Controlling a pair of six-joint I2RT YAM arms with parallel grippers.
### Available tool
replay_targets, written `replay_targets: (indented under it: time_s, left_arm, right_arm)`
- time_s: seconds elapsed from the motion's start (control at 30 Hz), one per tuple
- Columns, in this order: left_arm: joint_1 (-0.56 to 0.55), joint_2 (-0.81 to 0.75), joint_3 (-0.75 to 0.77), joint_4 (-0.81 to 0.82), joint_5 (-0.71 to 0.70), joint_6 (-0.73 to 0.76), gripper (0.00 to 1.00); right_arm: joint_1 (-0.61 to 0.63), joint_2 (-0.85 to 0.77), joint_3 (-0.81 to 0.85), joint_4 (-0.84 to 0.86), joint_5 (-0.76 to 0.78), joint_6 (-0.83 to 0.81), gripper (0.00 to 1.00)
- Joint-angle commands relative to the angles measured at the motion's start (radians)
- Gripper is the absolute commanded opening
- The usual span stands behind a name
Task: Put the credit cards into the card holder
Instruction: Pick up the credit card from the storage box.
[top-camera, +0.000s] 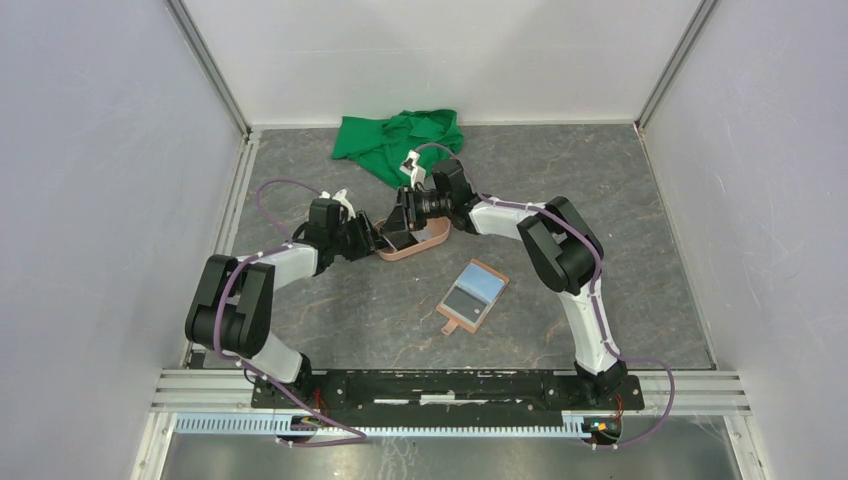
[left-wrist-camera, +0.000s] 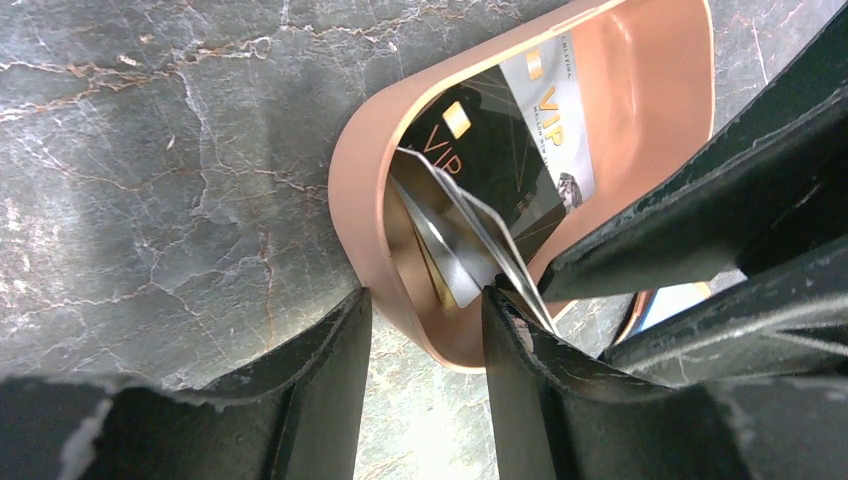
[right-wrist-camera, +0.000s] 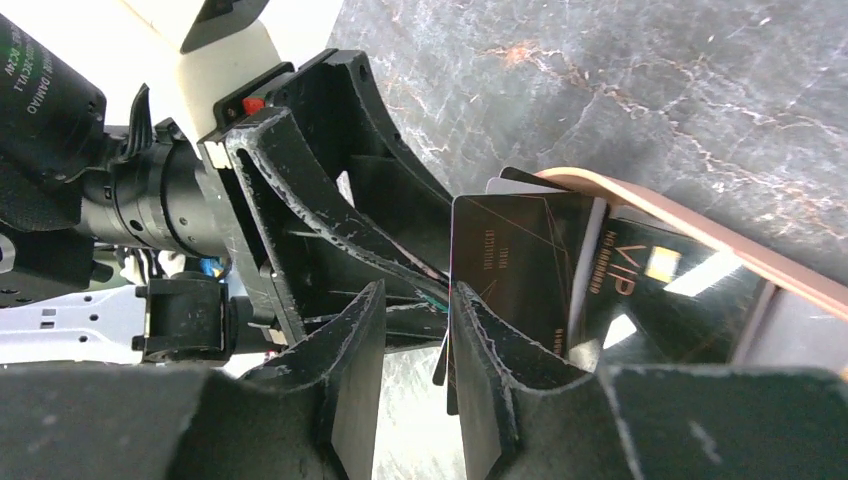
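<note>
Grey marbled table (top-camera: 620, 200): at its salmon-pink oval tray (top-camera: 430, 243), the left gripper (left-wrist-camera: 425, 300) stands half apart astride the rim. The right gripper (right-wrist-camera: 415, 290) is narrow; whether it grips anything, I cannot tell. The tan leather card holder (top-camera: 473, 296) lies flat near the tray. Dark credit cards (left-wrist-camera: 500, 150), 1 tilted up, sit inside the tray.

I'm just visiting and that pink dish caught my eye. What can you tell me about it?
The pink tray is a shallow oval dish with a raised rim, smooth and salmon-coloured, plastic by the look of it. It lies flat on the grey marbled table, near the middle. Several dark cards with gold VIP lettering lie inside, some tipped up. The left fingers straddle its rim; the right fingers reach in around one card.
</note>
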Motion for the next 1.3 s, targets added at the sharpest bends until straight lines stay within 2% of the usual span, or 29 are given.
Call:
replay_targets:
  time_s: [0.0, 0.27, 0.4, 0.77, 1.07, 1.27]
  left_arm:
    - [-0.004, -0.002, 0.014, 0.063, 0.045, -0.008, 0.52]
    - [0.002, -0.017, 0.001, 0.069, 0.053, -0.024, 0.52]
    - [0.007, -0.005, 0.004, 0.068, 0.046, -0.029, 0.52]
    - [0.009, 0.016, 0.013, 0.062, 0.033, -0.026, 0.52]
    - [0.008, 0.043, 0.038, 0.057, 0.012, -0.029, 0.52]
    - [0.009, 0.058, 0.051, 0.077, 0.024, -0.038, 0.51]
  right_arm:
    - [0.007, -0.007, 0.0, 0.03, -0.02, 0.019, 0.36]
    - [-0.001, 0.005, 0.056, -0.187, 0.105, -0.192, 0.37]
    - [-0.004, 0.008, 0.095, -0.256, 0.131, -0.288, 0.42]
    - [0.002, 0.022, 0.109, -0.318, 0.051, -0.394, 0.49]
    - [0.021, 0.021, 0.213, -0.505, 0.06, -0.632, 0.66]
    - [0.027, 0.037, 0.234, -0.547, 0.046, -0.678, 0.77]
